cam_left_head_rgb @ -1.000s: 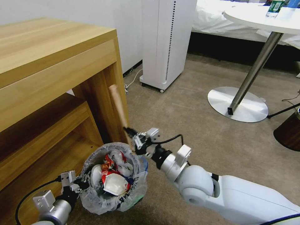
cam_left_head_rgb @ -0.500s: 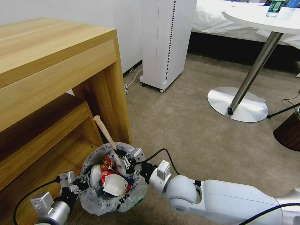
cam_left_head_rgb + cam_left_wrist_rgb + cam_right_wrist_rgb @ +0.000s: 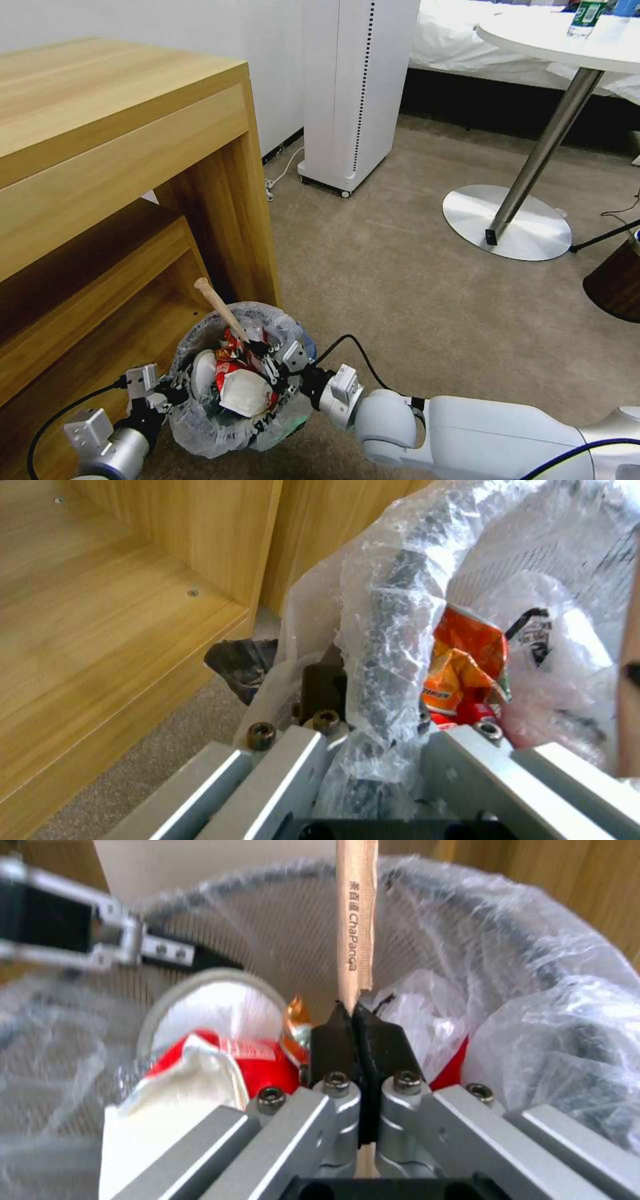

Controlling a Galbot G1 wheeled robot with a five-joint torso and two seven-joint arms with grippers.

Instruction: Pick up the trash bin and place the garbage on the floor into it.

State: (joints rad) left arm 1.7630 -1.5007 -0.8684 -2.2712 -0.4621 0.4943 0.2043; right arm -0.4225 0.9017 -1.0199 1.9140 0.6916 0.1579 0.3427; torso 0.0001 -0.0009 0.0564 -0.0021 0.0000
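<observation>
Wooden desk point(image 3: 113, 133) beside the beige floor point(image 3: 413, 293); at its lower corner, the trash bin point(image 3: 200, 433) hangs from the left gripper point(image 3: 170, 393), clamped on its bagged rim. Right gripper point(image 3: 261, 352), pinching the paper-wrapped straw point(image 3: 221, 310), sits over the packed garbage point(image 3: 243, 390). Risk: released upright, the long straw may tip out over the rim.

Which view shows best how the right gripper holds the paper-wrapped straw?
The right wrist view: the right gripper is shut on the straw, seen close. The head view shows the straw leaning over the bin. The left wrist view shows its edge.
</observation>
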